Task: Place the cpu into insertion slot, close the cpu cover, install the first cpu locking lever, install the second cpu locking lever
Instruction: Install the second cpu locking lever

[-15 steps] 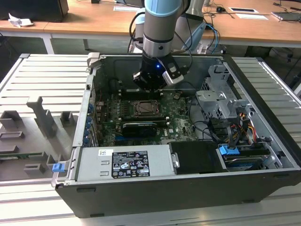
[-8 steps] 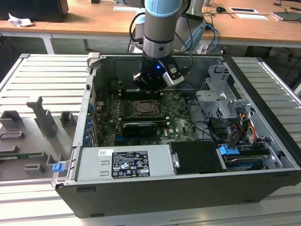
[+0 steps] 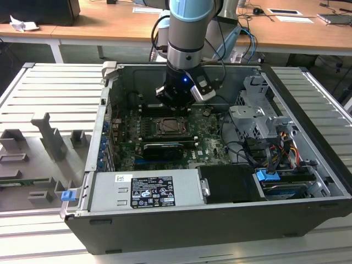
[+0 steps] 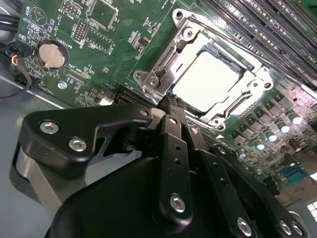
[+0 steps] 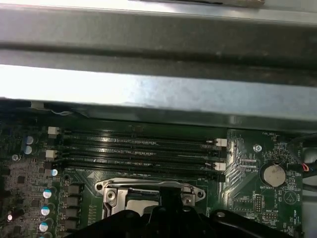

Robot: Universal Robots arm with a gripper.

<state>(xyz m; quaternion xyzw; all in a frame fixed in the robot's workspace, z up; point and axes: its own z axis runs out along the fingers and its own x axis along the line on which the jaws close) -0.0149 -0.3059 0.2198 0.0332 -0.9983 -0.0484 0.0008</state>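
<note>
Gripper (image 4: 171,101) above cpu cover (image 4: 163,64) — cpu (image 4: 205,82) seated, cover down

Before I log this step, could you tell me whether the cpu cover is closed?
Closed: the cpu cover lies flat, framing the cpu.

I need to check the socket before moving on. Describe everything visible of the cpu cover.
In the second wrist view the cpu cover looks like a thin, shiny silver metal frame with a large square cut-out. It lies flat, closed down over the insertion slot, and the pale face of the cpu shows through the opening. Screws sit at its corners, and green board surrounds it. The gripper hovers close by one edge; whether they touch cannot be told.
</note>
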